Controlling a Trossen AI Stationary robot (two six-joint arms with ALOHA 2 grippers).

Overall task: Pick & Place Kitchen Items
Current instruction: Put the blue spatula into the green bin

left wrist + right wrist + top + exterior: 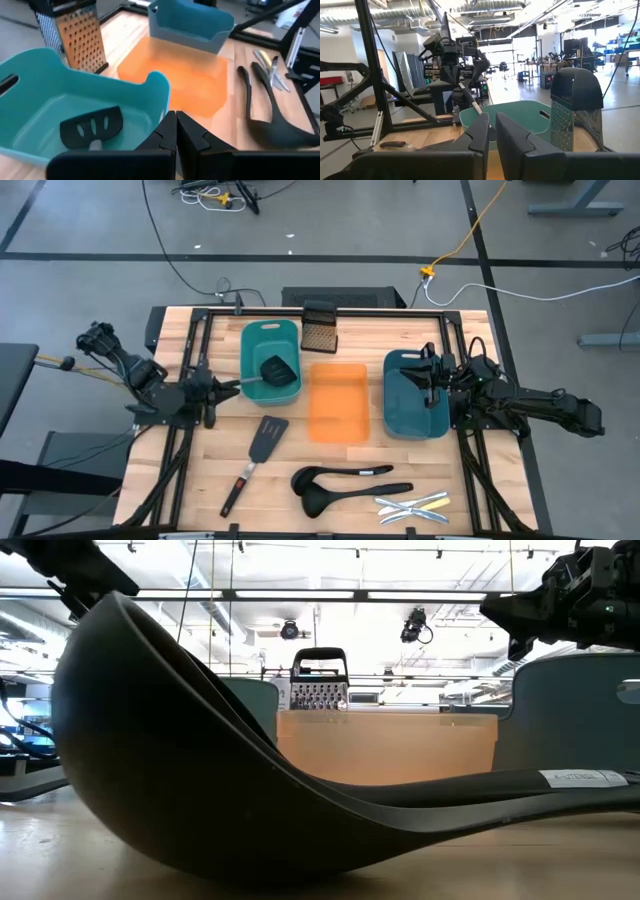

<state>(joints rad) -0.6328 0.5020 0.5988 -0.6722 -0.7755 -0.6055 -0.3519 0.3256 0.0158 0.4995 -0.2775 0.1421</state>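
Note:
One black-headed spatula lies with its head in the teal tray, and its metal handle leans over the tray's left rim. My left gripper is shut with nothing between its fingers, just left of that tray and near the handle's end. A second spatula lies flat on the wood. Two black ladles and the small cutlery rest near the front edge. My right gripper waits above the blue tray, fingers together and empty.
An orange tray stands between the teal and blue trays. A dark mesh grater box stands upright behind it at the far edge. Black frame rails run along both sides of the table. Bare wood lies at the front left.

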